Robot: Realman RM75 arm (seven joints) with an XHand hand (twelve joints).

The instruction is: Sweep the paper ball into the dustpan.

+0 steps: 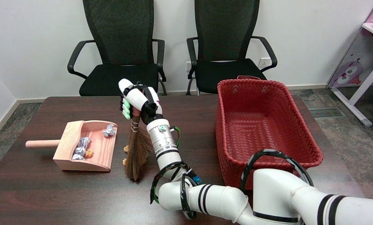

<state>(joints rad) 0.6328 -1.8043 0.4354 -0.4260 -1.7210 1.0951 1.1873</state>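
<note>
A wooden dustpan [96, 158] lies on the dark table, its mouth facing right and its handle pointing left. Inside it sit several crumpled paper balls [109, 130], grey ones and a small orange one. My right hand [138, 102] grips the handle of a small straw broom [137, 153], which stands bristles-down just right of the dustpan's mouth. Two small orange paper scraps [126, 149] lie on the table at the broom's left edge, between broom and dustpan, partly hidden by the bristles.
A large red woven basket [300, 137] stands on the right half of the table, close to my forearm. Two black office chairs [124, 59] stand behind the far edge. The table's near edge [64, 203] is bare dark wood.
</note>
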